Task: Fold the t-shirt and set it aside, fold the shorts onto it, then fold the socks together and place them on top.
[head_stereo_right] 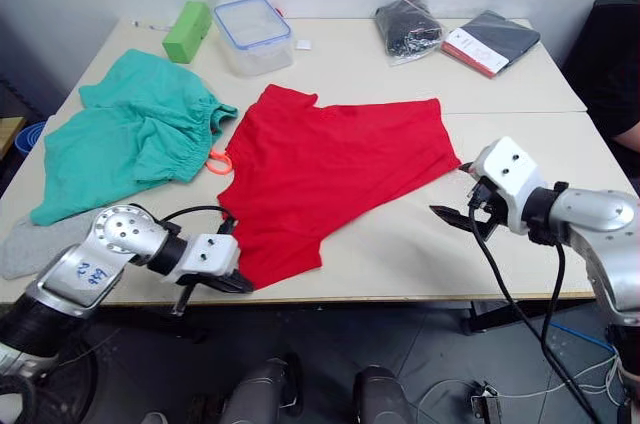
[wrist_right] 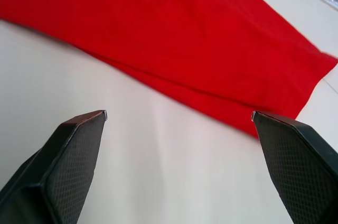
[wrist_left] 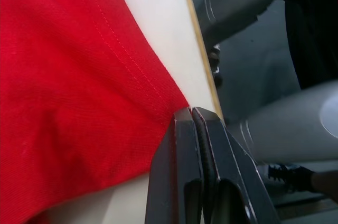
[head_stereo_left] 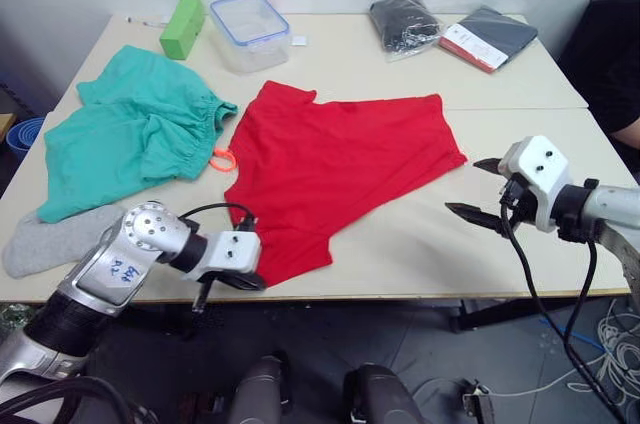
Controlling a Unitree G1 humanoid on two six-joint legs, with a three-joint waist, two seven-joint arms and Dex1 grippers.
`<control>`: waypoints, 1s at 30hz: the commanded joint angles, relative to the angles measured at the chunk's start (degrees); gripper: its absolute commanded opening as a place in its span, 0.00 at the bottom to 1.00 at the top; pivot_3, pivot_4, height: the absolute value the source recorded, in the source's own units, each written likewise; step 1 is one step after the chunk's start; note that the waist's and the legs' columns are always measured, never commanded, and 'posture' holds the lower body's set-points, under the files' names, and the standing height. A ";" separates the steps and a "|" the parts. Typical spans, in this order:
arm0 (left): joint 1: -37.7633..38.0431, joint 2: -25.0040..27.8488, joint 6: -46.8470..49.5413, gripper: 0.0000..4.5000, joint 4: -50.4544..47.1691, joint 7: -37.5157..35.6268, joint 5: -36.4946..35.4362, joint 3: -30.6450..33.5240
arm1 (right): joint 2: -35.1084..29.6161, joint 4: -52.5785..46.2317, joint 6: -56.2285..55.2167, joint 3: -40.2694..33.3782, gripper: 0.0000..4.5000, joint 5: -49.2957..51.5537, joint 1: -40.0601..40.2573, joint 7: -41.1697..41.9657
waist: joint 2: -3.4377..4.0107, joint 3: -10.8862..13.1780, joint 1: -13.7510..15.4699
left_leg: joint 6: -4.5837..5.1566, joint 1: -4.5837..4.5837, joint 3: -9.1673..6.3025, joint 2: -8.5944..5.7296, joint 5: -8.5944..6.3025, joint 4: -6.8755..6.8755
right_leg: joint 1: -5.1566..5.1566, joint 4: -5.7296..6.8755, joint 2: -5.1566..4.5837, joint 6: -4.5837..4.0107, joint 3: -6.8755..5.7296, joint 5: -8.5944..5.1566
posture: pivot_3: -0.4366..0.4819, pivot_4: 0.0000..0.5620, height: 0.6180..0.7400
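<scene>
The t-shirt (head_stereo_left: 335,169) lies spread flat in the middle of the table (head_stereo_left: 420,234), not folded. Its near corner reaches almost to the front edge of the table. The left gripper (head_stereo_left: 240,279) is at this front edge, just at that corner. In the left wrist view its two fingers (wrist_left: 185,182) are pressed together, and the red hem meets their tips. I cannot tell if any cloth is really caught between them.

The right gripper (head_stereo_left: 480,189) hangs over the bare table to the right of the t-shirt, near its right edge but not touching it. Its fingers (wrist_right: 74,150) are spread wide and hold nothing; in the right wrist view the red cloth lies past the tips.

The shorts (head_stereo_left: 130,134) lie crumpled on the left part of the table, beside the t-shirt, and the orange drawstring (head_stereo_left: 224,158) shows between the two. The socks (head_stereo_left: 50,239) lie at the front left corner, just near the shorts.

At the back of the table there are a green block (head_stereo_left: 182,27), a clear box (head_stereo_left: 250,29) with a blue rim, a black bundle (head_stereo_left: 402,22) in plastic and a dark flat pack (head_stereo_left: 490,36).
</scene>
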 commanded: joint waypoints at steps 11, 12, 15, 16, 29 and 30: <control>4.79 1.27 -0.60 0.01 1.91 1.08 1.85 2.18 | 6.21 25.05 -20.46 15.95 1.00 -22.97 -20.81 0.43 | 0.19 0.05 -0.86 | -0.01 0.33 0.38 0.01 0.00 -0.06 | -0.08 0.37 0.00 0.00 0.41 -0.03 | 0.48 0.27 1.00; 4.85 1.09 -0.42 0.00 1.69 1.31 1.84 2.24 | 6.84 26.85 -22.13 16.82 0.92 -24.64 -21.87 -0.13 | 0.19 0.05 -0.85 | -0.01 0.33 0.40 0.01 0.00 -0.06 | -0.08 0.38 -0.01 0.01 0.44 -0.03 | 0.48 0.27 1.00; 5.17 0.86 0.05 0.00 1.14 1.82 1.88 2.67 | 8.84 32.43 -26.61 19.61 0.72 -29.17 -25.05 -1.28 | 0.20 0.06 -0.59 | 0.01 0.34 0.44 -0.01 -0.01 -0.02 | -0.08 0.42 -0.05 0.02 0.48 -0.04 | 0.48 0.27 1.00; 5.38 0.84 0.23 0.00 0.89 2.01 1.78 2.89 | 9.31 34.67 -28.41 20.72 0.66 -30.86 -26.03 -1.67 | 0.20 0.06 -0.55 | 0.01 0.35 0.46 -0.02 -0.01 -0.02 | -0.08 0.43 -0.07 0.03 0.50 -0.04 | 0.48 0.27 1.00; 6.31 0.29 1.30 0.00 -0.07 3.40 1.66 4.37 | 15.68 56.17 -41.11 23.98 0.66 -40.24 -35.41 -6.79 | 0.22 0.07 -0.77 | 0.01 0.46 0.57 -0.01 -0.01 -0.01 | -0.08 0.53 -0.07 0.03 0.60 -0.04 | 0.48 0.27 1.00; 6.29 0.26 1.28 0.00 -0.02 3.45 1.69 4.40 | 15.95 57.00 -41.63 24.06 0.66 -40.80 -35.74 -7.06 | 0.22 0.06 -0.79 | 0.01 0.47 0.57 -0.01 -0.01 -0.01 | -0.08 0.55 -0.06 0.02 0.61 -0.04 | 0.48 0.27 1.00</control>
